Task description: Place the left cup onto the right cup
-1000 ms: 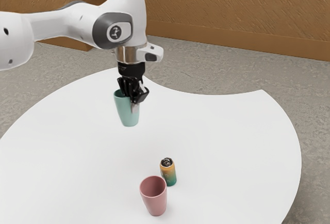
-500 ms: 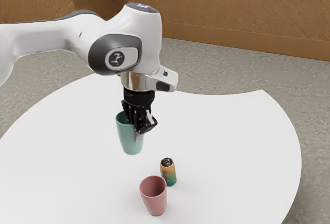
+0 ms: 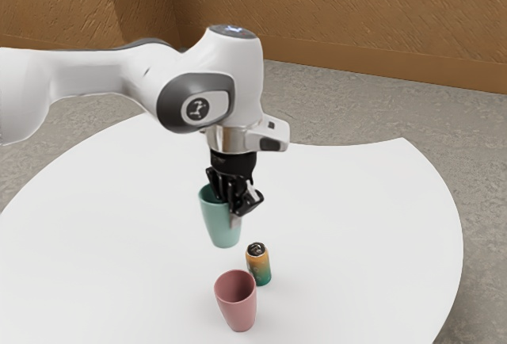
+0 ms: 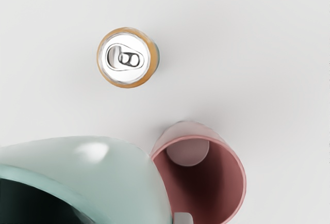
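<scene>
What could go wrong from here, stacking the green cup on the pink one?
1. The can stands close beside the pink cup; the green cup or the gripper could clip it on descent.
2. The green cup hangs tilted, pinched by its rim; it may land askew and topple the pink cup.

2 cups and 1 can show against the white table [image 4: 268, 43]. The teal cup [image 4: 98, 167] looms large and blurred, cut off by the frame's edge, with part of its dark mouth in sight. Its side covers part of the pink cup [image 4: 216, 182], which is upright and open, its pale bottom visible. The can [image 4: 127, 57] stands upright nearer the frame's centre, apart from both cups, its silver lid and pull tab facing the camera.
</scene>
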Controlling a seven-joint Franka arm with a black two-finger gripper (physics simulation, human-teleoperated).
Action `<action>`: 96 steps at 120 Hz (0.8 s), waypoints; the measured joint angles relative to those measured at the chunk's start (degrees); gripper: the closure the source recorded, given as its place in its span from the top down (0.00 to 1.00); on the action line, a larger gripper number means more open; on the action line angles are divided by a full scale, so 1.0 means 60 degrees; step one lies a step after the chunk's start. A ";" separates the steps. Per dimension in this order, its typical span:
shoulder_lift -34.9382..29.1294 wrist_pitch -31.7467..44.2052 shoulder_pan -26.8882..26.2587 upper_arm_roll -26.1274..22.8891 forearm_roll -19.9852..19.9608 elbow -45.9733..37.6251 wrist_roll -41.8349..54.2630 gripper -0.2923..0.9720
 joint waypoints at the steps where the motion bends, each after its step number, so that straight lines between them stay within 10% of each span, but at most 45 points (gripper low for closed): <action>1: 0.0014 0.0010 -0.0003 -0.0003 0.0001 0.0005 -0.0008 0.15; 96: 0.0624 0.0542 -0.0659 0.0025 -0.0012 -0.0145 -0.0481 0.15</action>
